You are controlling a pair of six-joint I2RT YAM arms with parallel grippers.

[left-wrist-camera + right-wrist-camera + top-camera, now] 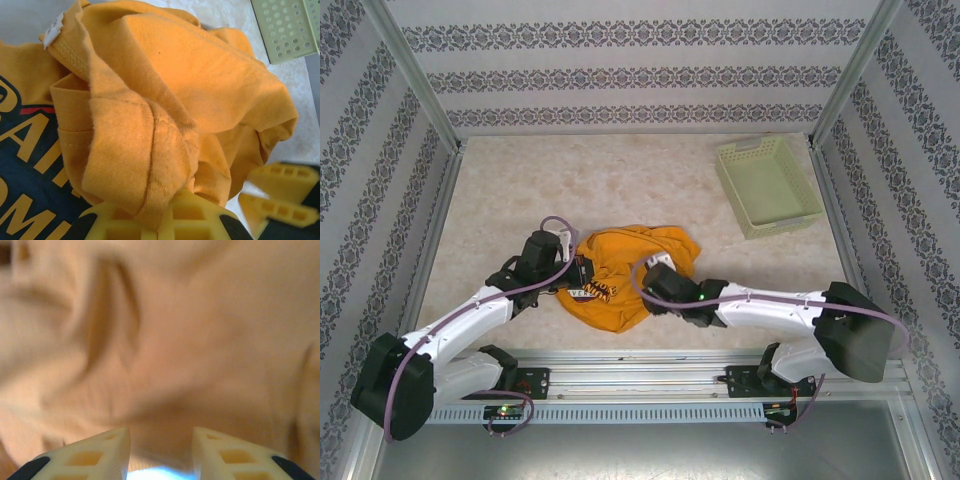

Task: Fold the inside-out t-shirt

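Because the t-shirt [630, 262] lies in a crumpled heap on the table [540, 190], near the front edge and between the 2 arms, no hem, sleeve or collar lies flat enough to fold from. The left gripper [160, 222] is clenched on a thin pinch of cloth, a stitched seam [156, 145] running down into its jaws. The right gripper [161, 450] stands with its fingers apart and nothing between them; the cloth just ahead of it is blurred in its own camera, so I cannot tell whether the tips touch it.

The cloth looks light, soft and limp. It should sag and bunch wherever it is not held, and 1 pinch will likely drag several layers along. The dark print [22, 150] shows on 1 face beside the white label [52, 31], which marks the collar. Better holds, I judge, would be 2 separate points on a single edge, such as the shoulders either side of that label or the 2 corners of the bottom hem, so the shirt hangs open when lifted. The green basket [767, 185] sits well apart at the far right.
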